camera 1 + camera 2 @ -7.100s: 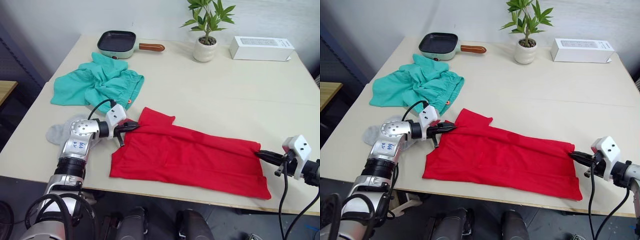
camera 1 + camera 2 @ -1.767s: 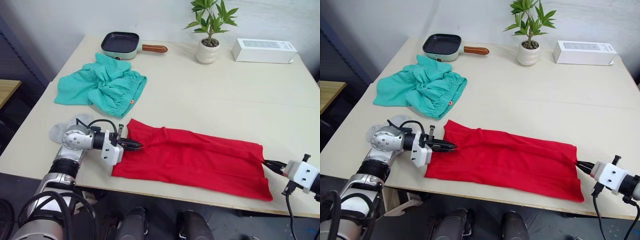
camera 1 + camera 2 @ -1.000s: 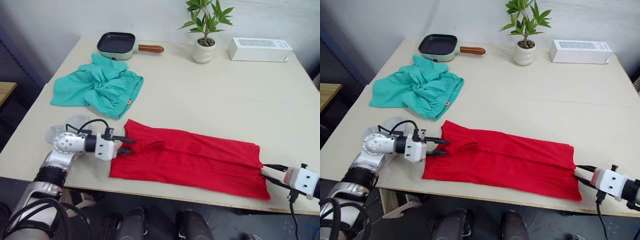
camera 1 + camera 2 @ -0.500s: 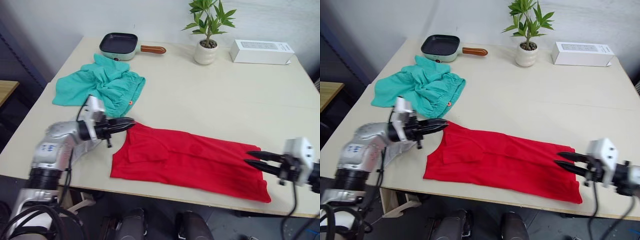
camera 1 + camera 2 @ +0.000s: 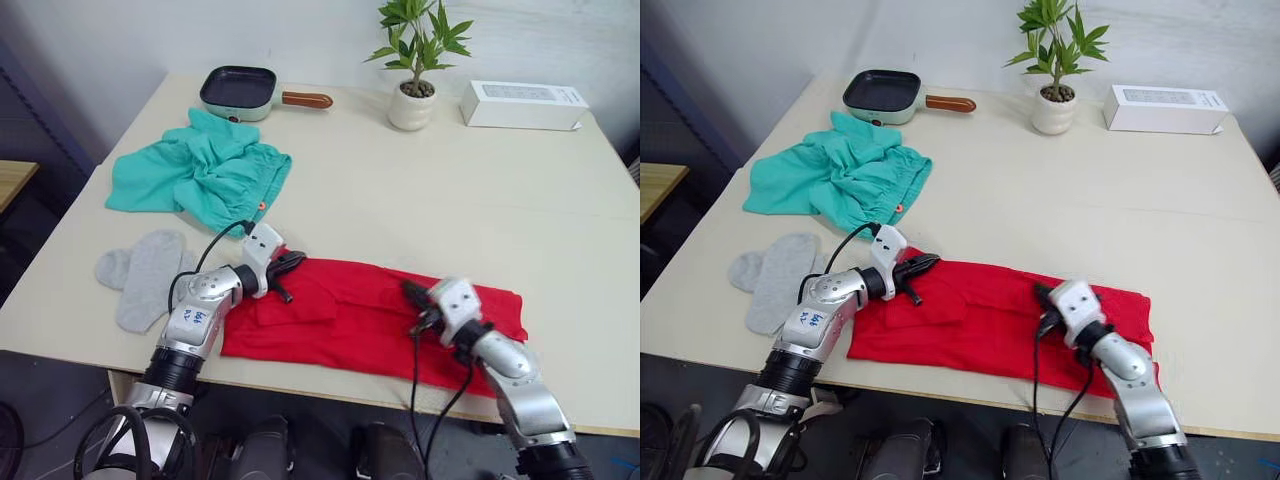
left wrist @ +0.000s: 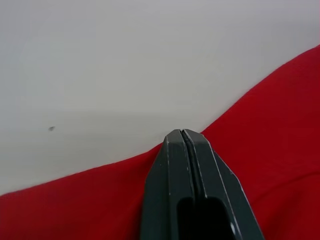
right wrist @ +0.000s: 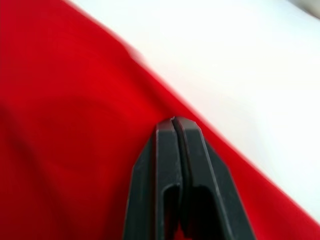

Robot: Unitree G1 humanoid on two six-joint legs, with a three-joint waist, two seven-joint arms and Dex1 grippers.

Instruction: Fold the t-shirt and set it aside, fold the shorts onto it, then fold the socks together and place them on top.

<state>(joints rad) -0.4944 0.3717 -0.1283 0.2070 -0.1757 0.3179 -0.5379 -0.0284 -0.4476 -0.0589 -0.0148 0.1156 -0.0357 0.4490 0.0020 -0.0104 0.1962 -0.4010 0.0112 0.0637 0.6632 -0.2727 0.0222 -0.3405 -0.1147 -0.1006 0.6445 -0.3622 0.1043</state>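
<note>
T-shirt (image 5: pixel 370 320): red, lying flat along the near edge of the table (image 5: pixel 480 200), now partly covered on its right side by my right arm. My left gripper (image 5: pixel 292 262) has come in from the left onto the shirt's far-left corner, fingers pressed together, though I cannot tell whether cloth is pinched between them. My right gripper (image 5: pixel 412 291) has swung from the shirt's right end to its middle far edge, fingers likewise closed. Shorts (image 5: pixel 200 175): teal, bunched at far left, unmoved. Socks (image 5: pixel 145 275): grey, left of the shirt, now fully uncovered. Pan (image 5: pixel 240 88), plant pot (image 5: pixel 412 100) and white box (image 5: pixel 522 103) stay along the far edge.
</note>
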